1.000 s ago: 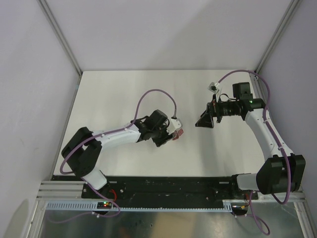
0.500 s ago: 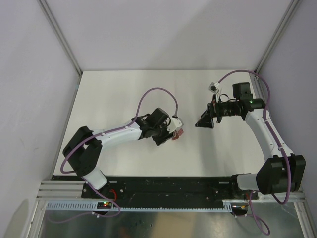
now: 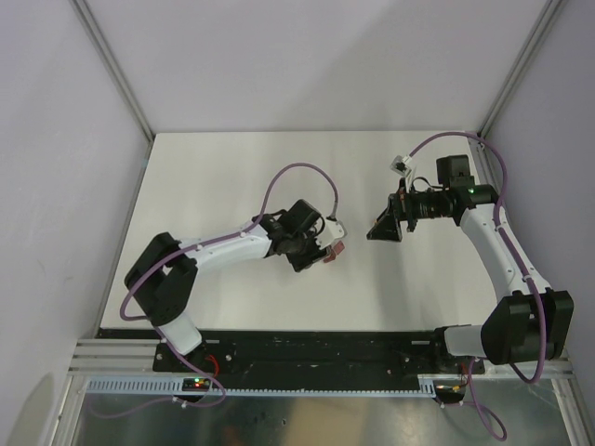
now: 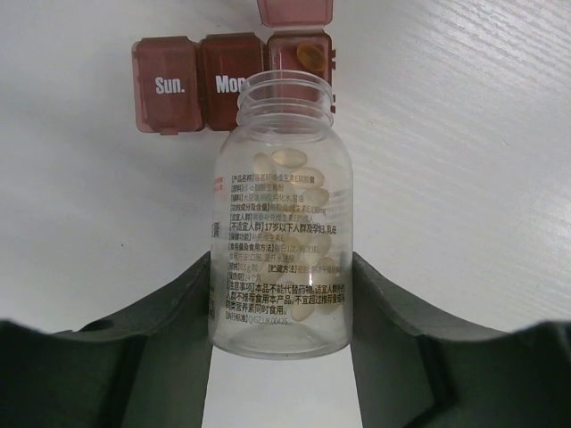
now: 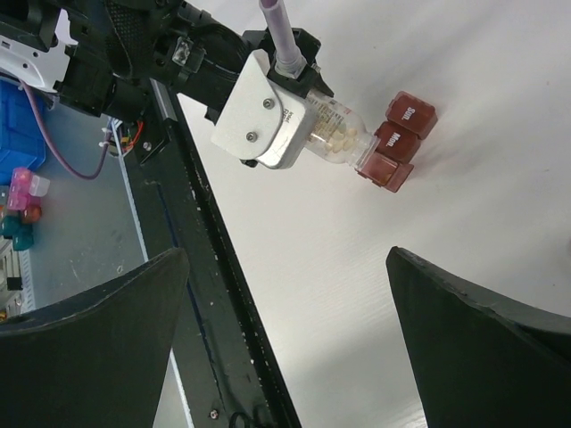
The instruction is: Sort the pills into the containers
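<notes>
My left gripper (image 4: pixel 282 299) is shut on a clear labelled bottle (image 4: pixel 284 223), one finger on each side of its base. Pale yellowish pills (image 4: pixel 294 174) lie inside it. The open mouth of the bottle points at the dark red containers (image 4: pixel 165 85), a strip marked "Sun." and "Mon". The third compartment (image 4: pixel 314 69) has its lid (image 4: pixel 294 9) up and a pill (image 4: pixel 308 51) inside. In the top view the left gripper (image 3: pixel 316 247) is right next to the containers (image 3: pixel 337 247). My right gripper (image 3: pixel 383 228) hangs open and empty to their right. It (image 5: pixel 285 339) looks at the bottle (image 5: pixel 337 135) and containers (image 5: pixel 400 141).
A black rail (image 5: pixel 205 267) runs along the table's near edge, with a blue bin (image 5: pixel 18 134) and small coloured items beyond it. A small white connector (image 3: pixel 400 165) is mounted on the right gripper. Walls close off the left, far and right sides.
The left arm has crept a little to the right, but its gripper has stayed in place. The right arm has not moved.
</notes>
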Motion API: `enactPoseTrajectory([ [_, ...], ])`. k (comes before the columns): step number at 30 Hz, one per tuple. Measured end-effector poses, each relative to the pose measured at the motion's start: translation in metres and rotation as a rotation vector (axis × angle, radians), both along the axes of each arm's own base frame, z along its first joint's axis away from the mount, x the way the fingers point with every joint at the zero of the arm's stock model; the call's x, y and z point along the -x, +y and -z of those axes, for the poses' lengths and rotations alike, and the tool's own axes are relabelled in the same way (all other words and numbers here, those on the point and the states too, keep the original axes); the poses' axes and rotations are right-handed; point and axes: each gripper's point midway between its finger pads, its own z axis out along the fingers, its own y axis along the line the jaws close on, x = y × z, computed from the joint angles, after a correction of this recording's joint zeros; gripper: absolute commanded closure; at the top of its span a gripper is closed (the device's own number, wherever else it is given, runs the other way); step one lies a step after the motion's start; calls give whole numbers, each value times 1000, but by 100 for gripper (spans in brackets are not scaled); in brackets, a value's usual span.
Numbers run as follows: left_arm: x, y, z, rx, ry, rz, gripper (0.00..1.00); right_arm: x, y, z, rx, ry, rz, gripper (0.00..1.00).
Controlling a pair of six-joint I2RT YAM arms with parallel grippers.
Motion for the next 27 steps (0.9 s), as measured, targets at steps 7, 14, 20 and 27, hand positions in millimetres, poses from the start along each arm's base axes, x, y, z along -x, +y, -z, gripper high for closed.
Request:
enactPoseTrajectory([
  [7,2,-1,-2,-19,10,15,100,1,0,1,3,-4,-5,0],
  [14,0,-5,-6,-31,9,32,100,2,-1,1,4,-2,-7,0],
  [20,0,-6,-4,-59,19,42,100,3,-1,3,6,3,-8,0],
  [27,0,-3,-2,-91,27,46,100,5,-3,4,8,2,-7,0],
])
